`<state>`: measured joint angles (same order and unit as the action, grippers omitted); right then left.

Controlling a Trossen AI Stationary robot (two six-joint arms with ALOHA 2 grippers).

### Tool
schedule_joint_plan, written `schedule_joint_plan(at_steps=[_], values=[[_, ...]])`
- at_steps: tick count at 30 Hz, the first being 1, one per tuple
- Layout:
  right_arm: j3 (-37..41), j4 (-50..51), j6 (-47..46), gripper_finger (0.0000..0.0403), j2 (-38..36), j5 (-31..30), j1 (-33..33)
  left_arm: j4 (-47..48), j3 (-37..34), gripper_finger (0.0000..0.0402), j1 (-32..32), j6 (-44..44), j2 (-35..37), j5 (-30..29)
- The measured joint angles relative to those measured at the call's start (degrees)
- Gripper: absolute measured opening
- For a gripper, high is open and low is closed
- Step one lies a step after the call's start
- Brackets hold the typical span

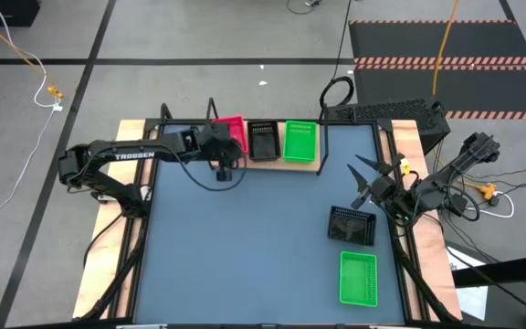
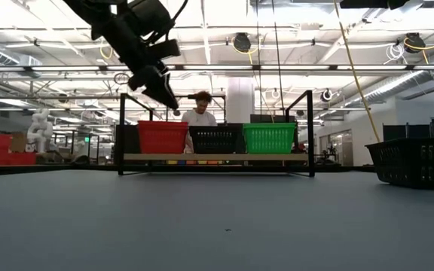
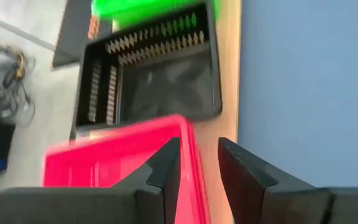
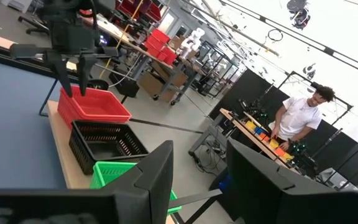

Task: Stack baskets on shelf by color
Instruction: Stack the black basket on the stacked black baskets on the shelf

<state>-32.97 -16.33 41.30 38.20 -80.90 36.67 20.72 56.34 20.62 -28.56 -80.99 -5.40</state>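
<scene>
The left gripper [image 1: 224,170] hangs above the red basket [image 1: 234,133] at the shelf's [image 1: 310,167] left end, its fingers parted and holding nothing, the near rim of the basket showing between and just below them in its wrist view. The red, black [image 1: 263,141] and green [image 1: 300,142] baskets sit side by side along the shelf, one stack per color.

Two baskets lie loose on the tabletop [image 1: 245,247], both far from the left gripper and on the right arm's side. The loose black basket [image 1: 352,225] sits just beside and slightly below-inward of the right gripper [image 1: 365,181], whose fingers are partly open and empty. The loose green basket [image 1: 358,278] lies farther toward the table's front edge, its long axis running front to back.

The right arm looks the better placed for either loose basket; the black one is the nearer. From that gripper, the matching black stack on the shelf lies across the table toward the far edge. A person stands beyond the shelf.
</scene>
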Motion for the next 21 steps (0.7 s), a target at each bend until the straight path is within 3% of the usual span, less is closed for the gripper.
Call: schedule_joint_plan(at_steps=[4, 7, 9, 13, 17, 21], values=[[0.0, 0.0, 0.0, 0.0141, 0.0, 0.0, 0.0, 2.8, 0.0, 0.0088, -0.1, 1.4, 0.0, -0.3], [0.0, 0.0, 0.1, 0.0141, 0.0, 0.0, 0.0, -1.1, 0.0, 0.0074, -1.3, 3.4, 0.0, -0.5], [0.0, 0.0, 0.2, 0.0141, 0.0, 0.0, 0.0, -9.1, 0.0, 0.0065, -3.7, 7.2, 0.0, -0.5], [0.0, 0.0, 0.3, 0.0141, -0.1, 0.1, 0.0, -36.7, 0.1, 0.0053, -9.9, 18.5, -1.2, 2.7], [0.0, -0.1, 1.3, 0.0141, -0.1, 2.6, -0.9, -51.4, 0.3, 0.0055, -16.1, 11.0, -6.2, 7.4], [0.0, -0.1, -0.3, 0.0141, 0.0, 6.9, -2.3, -53.0, 3.7, 0.0069, -19.6, 4.5, -14.5, 6.2]])
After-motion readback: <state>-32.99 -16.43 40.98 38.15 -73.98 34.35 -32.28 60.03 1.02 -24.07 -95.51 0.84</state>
